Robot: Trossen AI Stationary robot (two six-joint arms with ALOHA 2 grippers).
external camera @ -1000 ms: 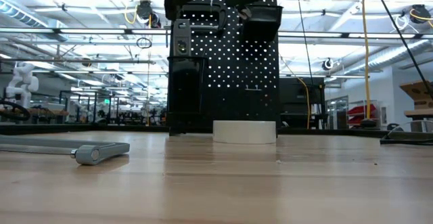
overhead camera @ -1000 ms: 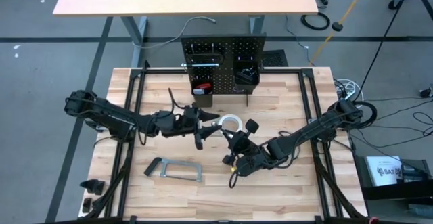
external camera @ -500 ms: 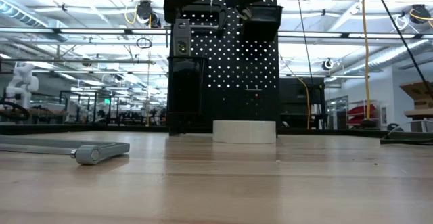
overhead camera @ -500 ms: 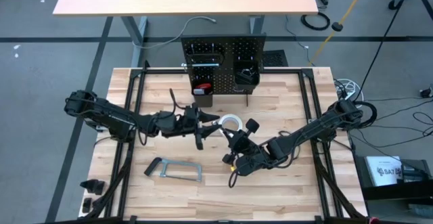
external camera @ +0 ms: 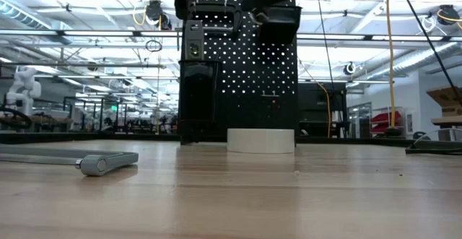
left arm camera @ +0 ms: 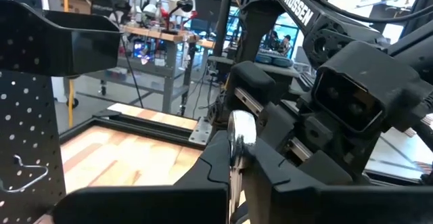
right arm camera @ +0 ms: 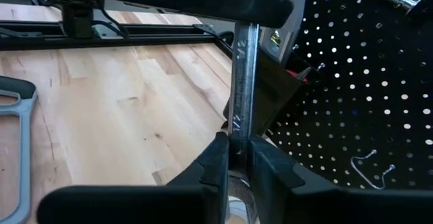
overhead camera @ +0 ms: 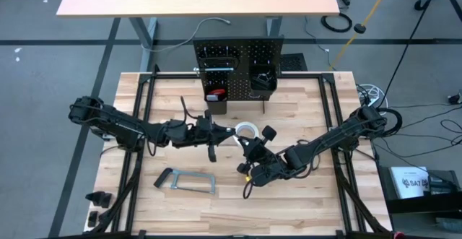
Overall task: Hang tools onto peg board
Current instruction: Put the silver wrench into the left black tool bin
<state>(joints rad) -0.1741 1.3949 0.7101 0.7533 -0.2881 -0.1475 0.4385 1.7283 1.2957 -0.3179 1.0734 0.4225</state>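
Note:
A small silver wrench (right arm camera: 243, 82) hangs in the air between my two grippers, above the middle of the table. My left gripper (overhead camera: 224, 133) is shut on one end of it. My right gripper (overhead camera: 246, 147) is shut on its shaft. The black peg board (overhead camera: 238, 55) stands upright at the table's far edge with two black bins (overhead camera: 263, 80). A white tape roll (overhead camera: 247, 131) lies flat on the table just beyond the grippers. A grey hacksaw (overhead camera: 184, 181) lies flat on the near left of the table. My left gripper pinches the wrench between its two fingers just behind the rounded head (left arm camera: 241, 132). The fingers reach in level from the table's left. The wrench is lifted clear of the table. My right gripper pinches the wrench's flat shaft (right arm camera: 241, 130) between its two fingers, by the stamped size marks. The fingers come from the table's near right. The shaft runs on past the fingertips to my left gripper, clear of the table.
The peg board carries a wire hook (right arm camera: 371, 162) and a clamp with a silver threaded rod on its upper left. A red-handled tool (overhead camera: 217, 93) stands in the left bin. The table's black frame rails (overhead camera: 148, 109) run along both sides. Small dark parts (overhead camera: 97, 199) lie at the near left corner.
My left gripper has closed on the wrench. The wrench stays in the air between both grippers. The tape roll and the hacksaw have kept still.

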